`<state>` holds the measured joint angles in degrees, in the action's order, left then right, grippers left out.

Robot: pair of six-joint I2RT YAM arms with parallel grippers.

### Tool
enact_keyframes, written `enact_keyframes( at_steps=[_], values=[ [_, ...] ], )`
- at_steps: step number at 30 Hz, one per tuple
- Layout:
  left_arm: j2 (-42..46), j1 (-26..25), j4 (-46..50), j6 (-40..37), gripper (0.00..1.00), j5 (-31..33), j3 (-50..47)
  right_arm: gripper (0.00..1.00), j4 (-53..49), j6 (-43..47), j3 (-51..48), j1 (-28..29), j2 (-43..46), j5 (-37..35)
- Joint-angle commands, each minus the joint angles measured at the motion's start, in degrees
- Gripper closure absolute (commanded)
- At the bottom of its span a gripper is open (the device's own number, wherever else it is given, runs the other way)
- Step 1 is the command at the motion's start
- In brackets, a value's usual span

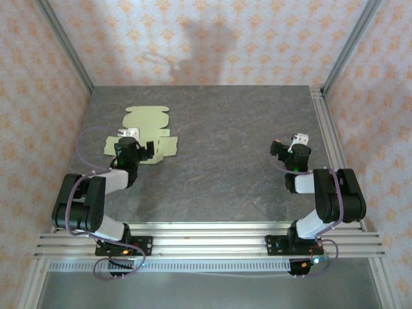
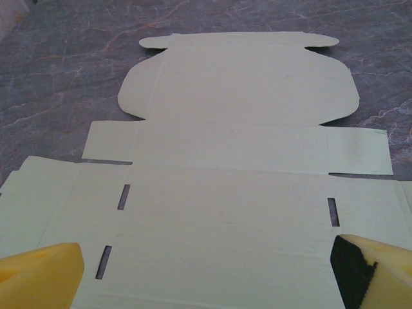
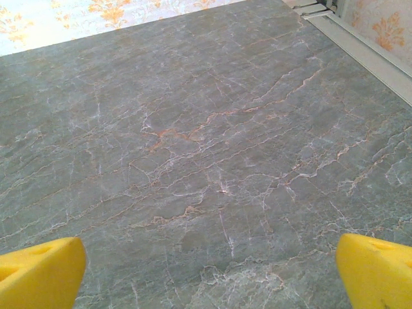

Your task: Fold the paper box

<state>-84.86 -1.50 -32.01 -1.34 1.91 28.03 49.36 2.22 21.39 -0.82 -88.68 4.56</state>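
Observation:
The paper box (image 1: 145,122) is a flat, unfolded pale green die-cut sheet lying on the dark marble table at the back left. In the left wrist view the paper box (image 2: 238,187) spreads out with flaps, tabs and narrow slots. My left gripper (image 1: 129,138) hovers over the sheet's near part, open, its yellow fingertips (image 2: 38,277) far apart on either side of the sheet's main panel. My right gripper (image 1: 297,143) is open over bare table at the right, yellow fingertips (image 3: 38,273) wide apart, nothing between them.
The dark marble table (image 1: 225,161) is enclosed by patterned walls with aluminium posts. An aluminium rail (image 1: 325,122) runs along the right edge and another rail (image 1: 206,241) along the front where the arm bases are bolted.

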Motion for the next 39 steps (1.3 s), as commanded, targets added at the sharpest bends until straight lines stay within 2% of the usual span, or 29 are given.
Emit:
enact_keyframes(
  at_steps=[1, 5, 8, 11, 14, 17, 19, 21, 24, 27, 33, 39],
  values=[
    [0.2, -0.5, -1.9, 0.3, 0.00, 0.8, 1.0, 0.01, 1.8, -0.3, 0.8, -0.3, -0.1, 0.7],
    [0.6, -0.6, -2.0, 0.2, 0.00, 0.7, 0.7, 0.01, 2.4, -0.1, 0.3, -0.3, 0.5, 1.2],
    [2.7, -0.5, 6.6, 0.2, 0.00, -0.4, 4.3, 0.01, -0.1, 0.1, 0.0, -0.1, 4.7, 0.6],
    [5.6, -1.4, 11.9, 0.2, 0.00, 0.2, 6.1, 0.01, -8.5, 0.6, 2.1, 0.6, 10.7, -0.5],
    [8.3, -3.7, 16.9, 2.1, 0.00, 4.4, 8.1, 0.01, -16.6, 0.3, 5.3, 1.5, 15.6, -1.5],
    [9.4, -5.1, 20.5, 5.8, 0.00, 5.5, 10.8, 0.01, -26.6, -0.1, 10.3, 3.3, 19.1, -1.1],
    [8.7, -5.3, 25.1, 11.6, 0.00, 7.0, 14.2, 0.01, -33.4, -0.5, 14.0, 5.4, 20.4, -1.3],
    [6.9, -4.8, 31.8, 17.4, 0.00, 8.9, 19.0, 0.01, -38.1, -1.4, 17.0, 7.6, 20.6, -0.6],
    [2.6, -3.6, 39.7, 22.8, 0.00, 8.5, 25.6, 0.01, -42.9, -2.9, 21.0, 11.0, 20.3, 1.3],
    [-1.6, -1.4, 43.4, 26.2, 0.00, 6.0, 29.9, 0.01, -46.7, -3.1, 24.7, 15.9, 18.0, 1.4],
    [-9.9, 2.4, 49.7, 30.6, 0.00, 2.6, 37.3, 0.01, -46.2, -5.1, 29.1, 24.6, 11.8, 3.0],
    [-17.8, 3.3, 55.7, 31.6, 0.00, 3.0, 43.8, 0.01, -42.9, -7.3, 31.5, 28.2, 5.9, 4.3]
  ],
)
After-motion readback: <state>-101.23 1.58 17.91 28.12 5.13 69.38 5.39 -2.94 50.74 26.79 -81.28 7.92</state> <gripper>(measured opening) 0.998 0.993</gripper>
